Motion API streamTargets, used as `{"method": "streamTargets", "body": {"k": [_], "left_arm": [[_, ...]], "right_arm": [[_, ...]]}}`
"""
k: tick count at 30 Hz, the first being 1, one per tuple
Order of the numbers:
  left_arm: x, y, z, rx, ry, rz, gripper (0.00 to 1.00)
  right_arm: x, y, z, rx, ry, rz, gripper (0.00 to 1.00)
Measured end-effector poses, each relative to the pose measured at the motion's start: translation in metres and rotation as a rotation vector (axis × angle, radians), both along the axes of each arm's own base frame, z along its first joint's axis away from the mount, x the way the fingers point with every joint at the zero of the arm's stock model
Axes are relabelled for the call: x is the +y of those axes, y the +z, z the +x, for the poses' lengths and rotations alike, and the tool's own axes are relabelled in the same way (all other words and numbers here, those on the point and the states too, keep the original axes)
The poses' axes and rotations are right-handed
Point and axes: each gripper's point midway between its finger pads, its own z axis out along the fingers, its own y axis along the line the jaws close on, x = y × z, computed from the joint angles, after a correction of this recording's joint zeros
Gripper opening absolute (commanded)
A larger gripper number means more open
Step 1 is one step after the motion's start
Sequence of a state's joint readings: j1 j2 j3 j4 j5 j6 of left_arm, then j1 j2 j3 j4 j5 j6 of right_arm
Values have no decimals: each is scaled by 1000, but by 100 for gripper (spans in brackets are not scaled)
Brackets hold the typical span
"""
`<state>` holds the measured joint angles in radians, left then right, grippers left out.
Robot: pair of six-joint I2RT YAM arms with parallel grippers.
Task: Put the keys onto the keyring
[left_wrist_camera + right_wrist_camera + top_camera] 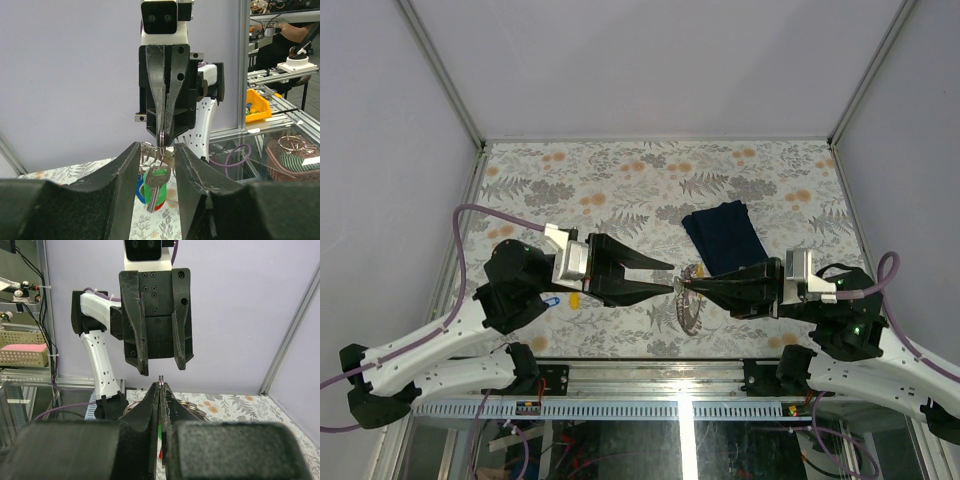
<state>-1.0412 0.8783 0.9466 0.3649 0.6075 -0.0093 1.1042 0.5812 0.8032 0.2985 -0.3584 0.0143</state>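
Observation:
My right gripper (pixel 686 283) (pixel 161 388) is shut on the thin edge of the silvery keyring (pixel 161 378), holding it off the table. The rest of the ring's loops (pixel 691 303) hang below it. A silver key with a green tag (pixel 156 183) dangles from the ring, with blue and red tags behind it. My left gripper (pixel 672 277) (pixel 156 151) faces the right one, open, one finger on each side of that hanging key without touching it. A blue-tagged key (pixel 551 298) and a yellow tag (pixel 574 298) lie on the table by the left arm.
A dark navy folded cloth (pixel 725 235) lies just behind the right gripper. The floral table (pixel 620 180) is closed in by grey walls at the back and sides. A metal rail (pixel 650 372) runs along the near edge.

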Motion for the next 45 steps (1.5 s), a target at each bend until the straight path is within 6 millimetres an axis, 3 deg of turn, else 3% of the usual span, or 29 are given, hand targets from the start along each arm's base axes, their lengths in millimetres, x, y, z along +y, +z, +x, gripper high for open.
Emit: {"method": "streamTargets", "body": {"k": [15,25,34,45], "left_arm": [[-4,0,-2,25,-28,-2,34],[-10,-6,1,39,-30,15,26],[-10,-6,1,43,-32,18,25],[-14,-9,-1,61,-50,28,0]], "right_arm": [[1,3,0,-7,2,10,0],[0,10,0,-20,2,36,0],[3,8,1,-16,2,29,0],[4,7,1,-15,5,26,0]]}}
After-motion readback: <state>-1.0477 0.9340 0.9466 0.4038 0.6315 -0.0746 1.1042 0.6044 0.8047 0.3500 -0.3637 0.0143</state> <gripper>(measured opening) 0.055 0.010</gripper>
